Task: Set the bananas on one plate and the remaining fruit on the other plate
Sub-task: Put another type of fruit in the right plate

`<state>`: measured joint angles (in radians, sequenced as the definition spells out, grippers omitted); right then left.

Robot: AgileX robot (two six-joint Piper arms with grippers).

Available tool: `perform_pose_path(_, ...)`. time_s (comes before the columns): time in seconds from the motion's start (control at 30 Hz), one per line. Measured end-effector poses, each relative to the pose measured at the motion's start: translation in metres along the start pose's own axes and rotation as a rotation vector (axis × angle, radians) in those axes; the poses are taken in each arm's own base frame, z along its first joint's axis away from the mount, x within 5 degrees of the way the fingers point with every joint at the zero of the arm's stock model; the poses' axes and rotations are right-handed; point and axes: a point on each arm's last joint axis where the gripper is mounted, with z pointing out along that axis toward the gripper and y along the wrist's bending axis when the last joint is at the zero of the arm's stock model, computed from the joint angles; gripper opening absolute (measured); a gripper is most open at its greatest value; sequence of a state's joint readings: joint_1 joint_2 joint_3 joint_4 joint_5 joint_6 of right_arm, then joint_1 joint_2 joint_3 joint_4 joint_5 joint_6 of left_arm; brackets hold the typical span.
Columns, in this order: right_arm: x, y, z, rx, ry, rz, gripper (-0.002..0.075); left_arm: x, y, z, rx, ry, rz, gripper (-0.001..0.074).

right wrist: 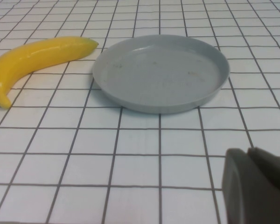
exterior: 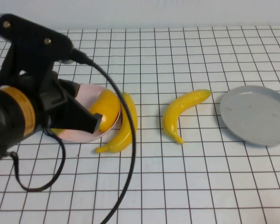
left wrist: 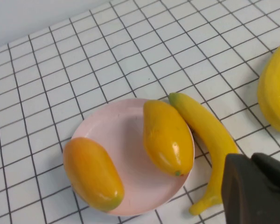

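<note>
From the high view, two plates are sitting on the gridded table [exterior: 186, 186]: a pink plate [exterior: 86, 135] at the left and a grey plate [exterior: 255, 114] at the right edge. Two bananas are lying between them. One banana [exterior: 123, 126] is curving against the pink plate's right rim, touching it; the other banana [exterior: 182, 112] is lying near the middle, its far tip pointing toward the grey plate but apart from it. Only one mango [exterior: 105, 108] is showing on the pink plate here, since the left arm [exterior: 23, 88] is covering the rest. The left gripper [exterior: 86, 121] is hanging over the pink plate; its jaws are shut. A black cable [exterior: 130, 154] is trailing from the arm toward the near edge.

The left wrist view is showing two mangoes on the pink plate [left wrist: 126, 154]: one mango [left wrist: 165, 137] toward its right side, another mango [left wrist: 92, 173] overhanging the rim. A banana [left wrist: 210, 140] is lying alongside the plate, and a second banana [left wrist: 274, 93] is lying apart from it. A dark part of the left gripper [left wrist: 256, 189] is showing; its jaws are shut.

The right wrist view is showing the grey plate [right wrist: 161, 72] holding nothing, one banana [right wrist: 37, 58] beside it, not touching. A dark part of the right gripper [right wrist: 256, 186] is hovering over the table near the grey plate; its jaws are shut.
</note>
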<state>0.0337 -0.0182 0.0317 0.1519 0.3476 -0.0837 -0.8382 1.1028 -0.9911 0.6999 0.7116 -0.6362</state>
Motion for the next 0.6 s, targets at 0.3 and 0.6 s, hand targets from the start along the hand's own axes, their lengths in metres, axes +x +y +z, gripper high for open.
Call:
perform_pose_path(0.3, 0.0, 0.0, 0.0, 0.0, 0.0, 0.0, -0.0016, 0.05, 0.036, -0.026, -0.066, -0.049, -0.081, -0.0002)
perform_pose_path(0.6, 0.0, 0.0, 0.0, 0.0, 0.0, 0.0, -0.0016, 0.127, 0.062, -0.058, -0.182, -0.14, -0.185, -0.0002)
